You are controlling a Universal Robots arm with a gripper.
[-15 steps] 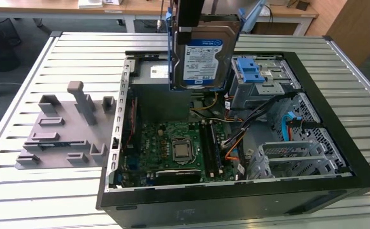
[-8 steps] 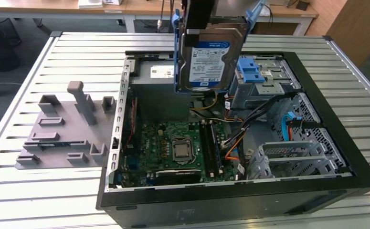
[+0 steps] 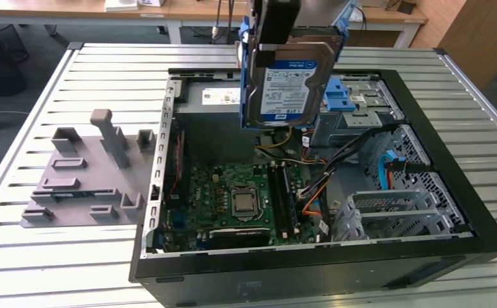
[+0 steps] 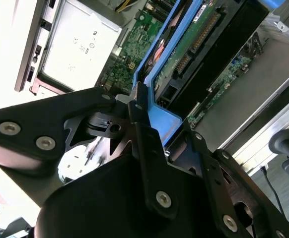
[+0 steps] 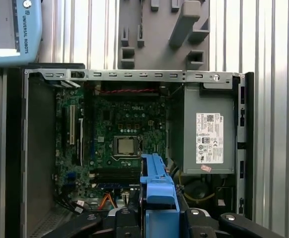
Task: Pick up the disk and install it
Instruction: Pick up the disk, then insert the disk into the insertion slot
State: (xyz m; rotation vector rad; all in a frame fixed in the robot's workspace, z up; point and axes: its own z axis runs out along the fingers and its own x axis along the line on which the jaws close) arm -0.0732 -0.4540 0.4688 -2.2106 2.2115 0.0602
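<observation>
Exterior view: the hand pinches the blue-framed silver-metal disk above the open black computer case, picked up, not yet installed.

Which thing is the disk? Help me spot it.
Find the open black computer case on the slatted table. Held upright above it by the gripper is the disk: blue-framed, white-and-blue label, unlike the white-stickered grey box inside.
</observation>
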